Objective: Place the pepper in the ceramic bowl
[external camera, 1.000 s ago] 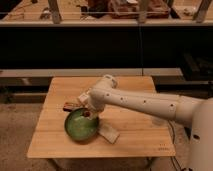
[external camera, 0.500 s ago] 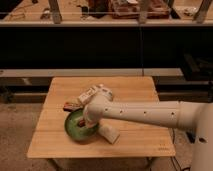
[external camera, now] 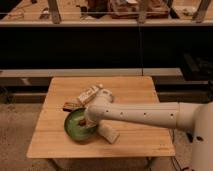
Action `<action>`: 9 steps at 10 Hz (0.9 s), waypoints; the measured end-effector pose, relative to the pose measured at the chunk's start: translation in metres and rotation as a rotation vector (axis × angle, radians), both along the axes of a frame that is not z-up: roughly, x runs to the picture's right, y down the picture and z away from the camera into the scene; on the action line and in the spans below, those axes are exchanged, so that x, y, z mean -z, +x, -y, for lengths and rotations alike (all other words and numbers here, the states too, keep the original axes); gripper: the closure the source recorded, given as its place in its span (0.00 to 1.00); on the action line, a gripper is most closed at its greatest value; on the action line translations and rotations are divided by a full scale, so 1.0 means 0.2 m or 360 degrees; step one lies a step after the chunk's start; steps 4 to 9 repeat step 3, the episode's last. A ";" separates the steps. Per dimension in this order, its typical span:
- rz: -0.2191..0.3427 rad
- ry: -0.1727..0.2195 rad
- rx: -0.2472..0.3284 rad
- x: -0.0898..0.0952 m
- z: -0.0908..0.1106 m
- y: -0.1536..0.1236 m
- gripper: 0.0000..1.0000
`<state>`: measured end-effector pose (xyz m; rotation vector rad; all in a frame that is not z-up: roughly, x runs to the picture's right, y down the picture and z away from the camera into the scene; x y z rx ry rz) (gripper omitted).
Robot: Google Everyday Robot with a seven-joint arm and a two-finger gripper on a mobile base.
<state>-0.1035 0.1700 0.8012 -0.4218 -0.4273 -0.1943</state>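
Observation:
The green ceramic bowl (external camera: pixel 75 128) sits on the front left part of the wooden table (external camera: pixel 135 90). My gripper (external camera: pixel 85 120) is at the end of the white arm (external camera: pixel 145 115), which reaches in from the right. The gripper hangs low over the bowl's right half. A small dark red shape, probably the pepper (external camera: pixel 80 120), shows right at the gripper's tip inside the bowl. I cannot tell whether it is held or lying in the bowl.
A flat brownish-red packet (external camera: pixel 71 105) lies just behind the bowl. A white box (external camera: pixel 90 94) lies behind that. A white object (external camera: pixel 109 134) lies right of the bowl under the arm. A dark shelf unit stands behind the table.
The arm has swung down and to the left, bringing the gripper from above the bowl's far right edge to low over the bowl.

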 end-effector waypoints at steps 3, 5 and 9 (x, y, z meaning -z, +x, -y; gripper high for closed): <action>-0.0004 0.0009 -0.0006 -0.05 -0.01 0.03 0.50; -0.0004 0.0009 -0.0006 -0.05 -0.01 0.03 0.50; -0.0004 0.0009 -0.0006 -0.05 -0.01 0.03 0.50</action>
